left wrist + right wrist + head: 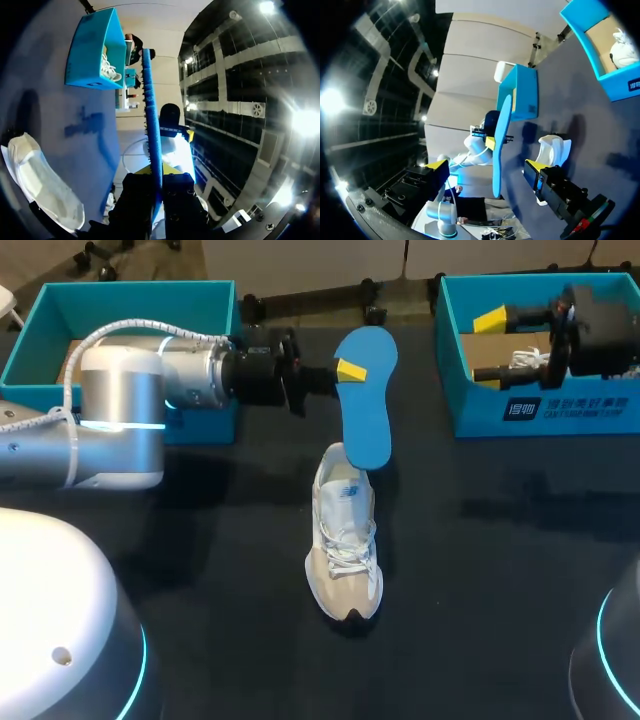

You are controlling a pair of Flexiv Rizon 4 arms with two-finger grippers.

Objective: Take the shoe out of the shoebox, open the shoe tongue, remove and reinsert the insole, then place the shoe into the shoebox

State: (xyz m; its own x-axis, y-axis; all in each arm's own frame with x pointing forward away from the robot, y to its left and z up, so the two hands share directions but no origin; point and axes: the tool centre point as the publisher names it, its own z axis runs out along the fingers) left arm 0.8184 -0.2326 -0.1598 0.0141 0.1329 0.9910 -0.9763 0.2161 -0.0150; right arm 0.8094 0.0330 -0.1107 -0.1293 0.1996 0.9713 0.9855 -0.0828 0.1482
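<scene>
Item 1: my left gripper (159,185), clenched on the blue insole (366,410) (edge pinch only). Item 2: shoe (345,540), at 6 o'clock of it, unheld. Item 3: my right gripper (489,346), released, at 2 o'clock over the shoebox (540,410). Risk, I judge: reinsertion shoves the loose shoe aside, or the insole twists free.

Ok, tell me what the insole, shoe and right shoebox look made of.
Insole: probably foam, matt blue; thin, stands stiff in the left gripper. Shoe: pale fabric or mesh upper, woven laces, likely. Right shoebox: seemingly cardboard, teal outside, brown inside.
</scene>
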